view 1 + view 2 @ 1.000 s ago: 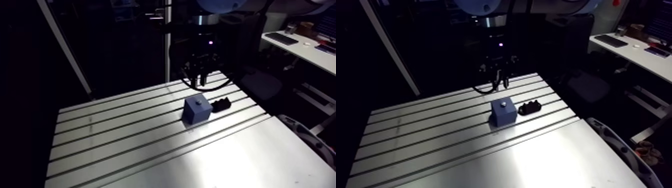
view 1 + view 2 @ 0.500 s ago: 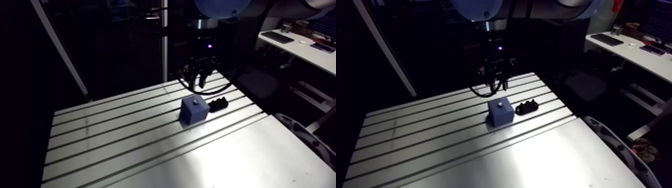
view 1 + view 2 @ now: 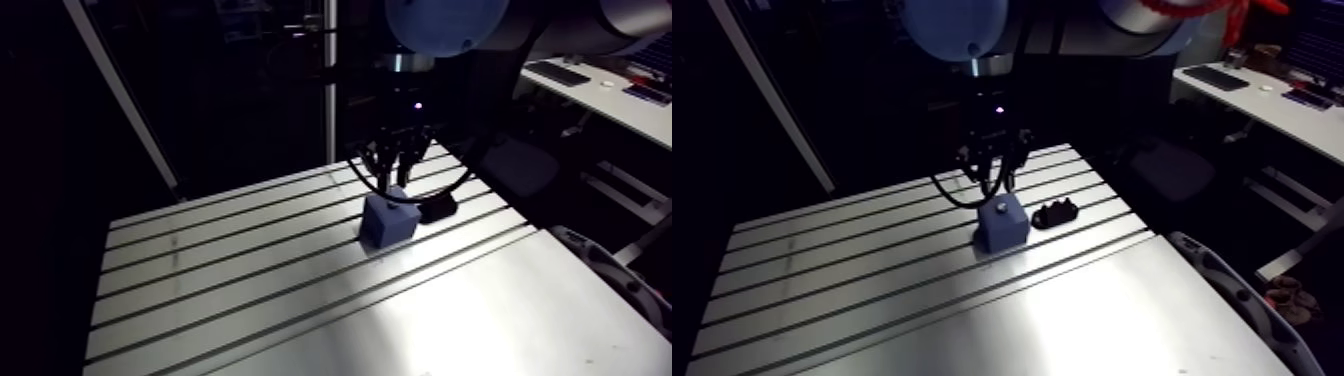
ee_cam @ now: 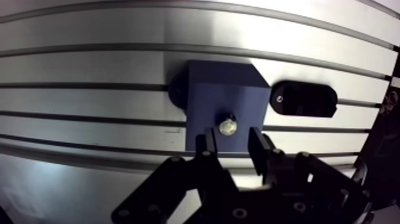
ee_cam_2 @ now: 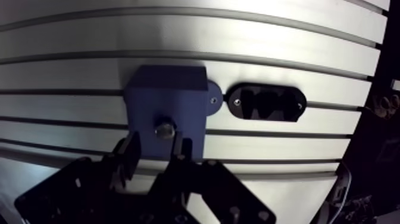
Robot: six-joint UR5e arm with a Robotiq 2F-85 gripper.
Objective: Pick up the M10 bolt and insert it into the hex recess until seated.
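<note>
Gripper (image 4: 231, 136) of mine hangs just above the blue block (image 4: 226, 95), with its two fingers (image 4: 206, 143) apart and nothing clamped between them; they touch neither the bolt nor the block, as far as the wrist view lets me judge.

The M10 bolt (image 4: 227, 126) sits in the top face of the block, upright; only its head shows, a small shiny round spot, and it lies in the gap between my fingertips, a little ahead of them; how deep it sits in the hex recess I cannot tell.

The block stands on the slotted table (image 4: 89, 65), across two of the slots; a small round ear with a screw (image 5: 213, 100) sticks out from its foot on the side of the black holder (image 4: 303, 99). This holder is oblong, with a screw at the end nearest the block and dark peaks standing up in its middle; it lies flat just beside the block.

In the arm view the block (image 3: 1002, 225) and the holder (image 3: 1057, 213) are on the far half of the table, nearer its far right corner than any other; the wrist comes down straight over the block.
</note>
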